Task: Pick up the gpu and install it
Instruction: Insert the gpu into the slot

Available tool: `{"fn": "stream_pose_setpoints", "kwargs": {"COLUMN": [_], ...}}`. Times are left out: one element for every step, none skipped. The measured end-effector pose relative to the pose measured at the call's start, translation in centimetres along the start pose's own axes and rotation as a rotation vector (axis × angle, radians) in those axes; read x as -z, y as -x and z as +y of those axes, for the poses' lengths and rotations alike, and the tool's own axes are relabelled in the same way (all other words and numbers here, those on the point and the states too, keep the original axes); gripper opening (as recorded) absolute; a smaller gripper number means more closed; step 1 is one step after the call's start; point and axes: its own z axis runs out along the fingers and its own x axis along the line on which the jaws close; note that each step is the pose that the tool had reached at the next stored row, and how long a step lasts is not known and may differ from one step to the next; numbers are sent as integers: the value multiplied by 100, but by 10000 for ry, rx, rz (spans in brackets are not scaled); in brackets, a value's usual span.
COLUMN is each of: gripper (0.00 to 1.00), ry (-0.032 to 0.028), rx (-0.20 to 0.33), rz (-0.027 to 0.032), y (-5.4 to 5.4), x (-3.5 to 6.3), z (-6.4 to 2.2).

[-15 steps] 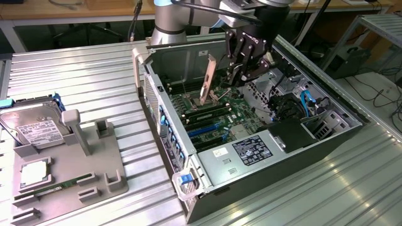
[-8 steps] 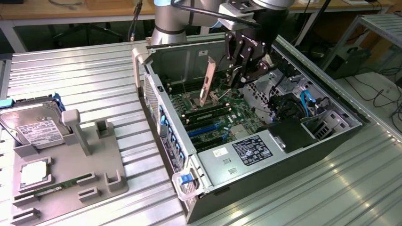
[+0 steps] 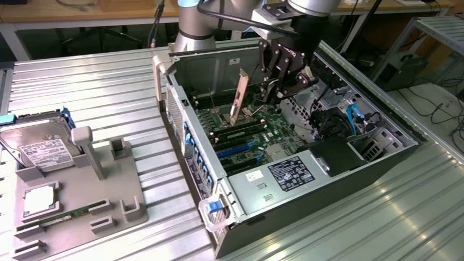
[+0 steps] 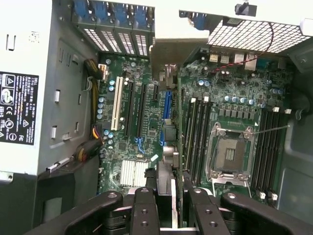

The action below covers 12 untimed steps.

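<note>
**GPU in the tool, over the mobo slots**

Big ribbed metal bench (image 3: pixel 108 81) carries the lot. The open PC case (image 3: pixel 210 62) lies on its side w/ the mobo (image 3: pixel 246 144) facing up. At the exterior view's left sits a grey parts holder (image 3: pixel 101 185) w/ the hard drive (image 3: pixel 40 144) and the memory stick (image 3: pixel 65 213) in it, well apart from the work.

The arm reaches down into the case. The tool (image 3: pixel 279 92) is clenched on the gpu (image 3: pixel 238 98), which stands upright on edge inside the case, above the mobo. In the wrist view the card (image 4: pixel 170 134) runs edge-on btwn the two fingers (image 4: pixel 151 186), right by the blue slot (image 4: pixel 166 105). Can't tell if its lower edge touches a slot yet.

Step in hand, I'd say: lining up and seating. To do it well, keep the card dead upright, contact edge parallel to the slot, and bracket end aimed at the rear openings. Push straight down and evenly. A tilt could jam a corner or skid onto nearby parts.

The gpu itself is thin and flat, w/ small silver parts on one face and a pale metal bracket at the rear end. It looks stiff but narrow, so easy to rock in the grip
</note>
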Motion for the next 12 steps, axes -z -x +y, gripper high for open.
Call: {"fn": "stream_pose_setpoints", "kwargs": {"gripper": [29, 29, 29, 29, 29, 29, 29, 29, 29, 29, 29, 29], "ry": [0, 0, 0, 0, -1, 0, -1, -1, -1, -1, -1, 0], "rx": [0, 0, 0, 0, 0, 0, -1, -7, -60, -213, -265, -272], "rz": [0, -1, -1, 0, -1, 0, -1, -1, -2, -8, -10, -11], "y": [-1, -1, -1, -1, -1, -1, -1, -1, 0, 0, -1, -2], "x": [-8, -17, -26, -37, -49, -63, -79, -99, -136, -173, -188, -197], "z": [0, 0, -1, -1, -2, -2, -3, -3, 3, 4, 4, 5]}}
